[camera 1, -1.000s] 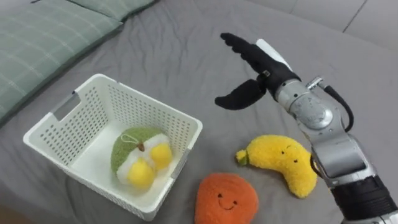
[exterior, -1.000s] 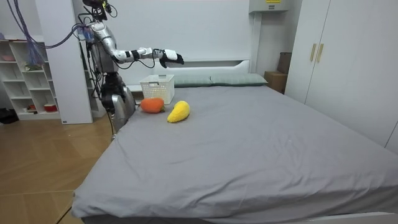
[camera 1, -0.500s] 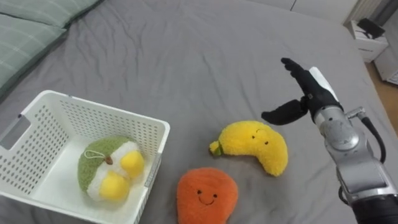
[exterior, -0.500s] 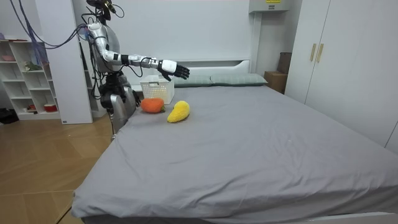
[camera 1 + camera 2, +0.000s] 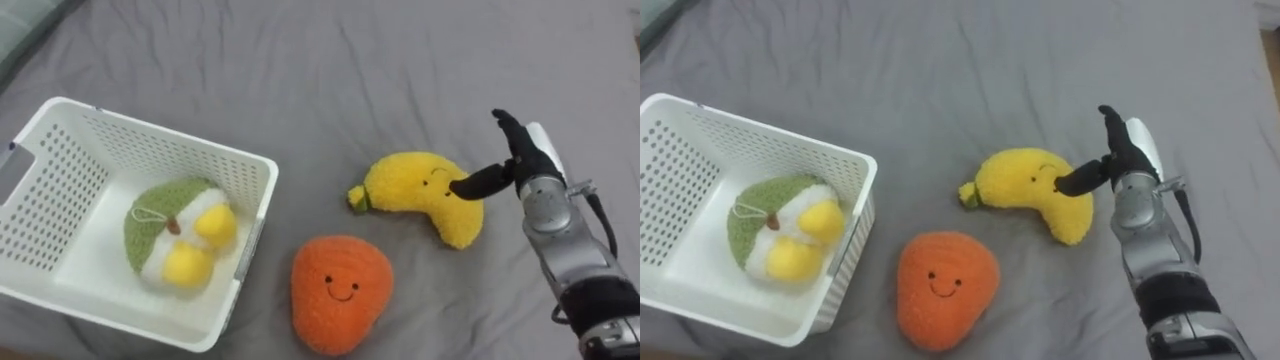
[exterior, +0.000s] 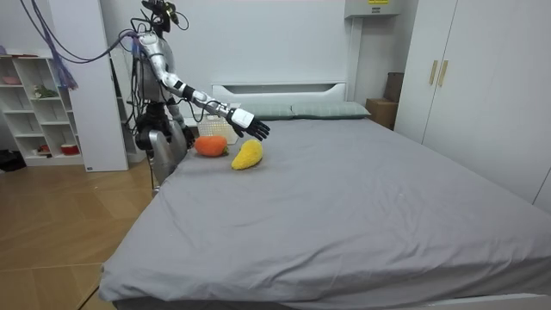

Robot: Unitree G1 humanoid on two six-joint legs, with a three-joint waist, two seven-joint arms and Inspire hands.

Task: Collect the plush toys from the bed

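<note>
A yellow banana plush (image 5: 424,193) with a small face lies on the grey bed (image 5: 320,60), and an orange plush (image 5: 340,292) lies just in front of it. My right hand (image 5: 512,160) hovers open at the banana's right end, thumb tip over the plush, fingers straight. The same hand (image 6: 253,127) reaches out over the banana (image 6: 247,154) in the room view. A white perforated basket (image 5: 60,150) at the left holds a green and yellow plush (image 5: 175,240).
I stand at the bed's side near its head, by the basket (image 6: 217,120). Green pillows (image 6: 301,109) lie along the headboard. A white shelf unit (image 6: 39,103) stands behind me, a wardrobe (image 6: 465,77) on the room view's right. Most of the grey bed stretches bare.
My right hand has come down and toward the banana plush, from above the bed to the banana's right end. My head camera has swung right and downward, so only a pillow's corner remains in view.
</note>
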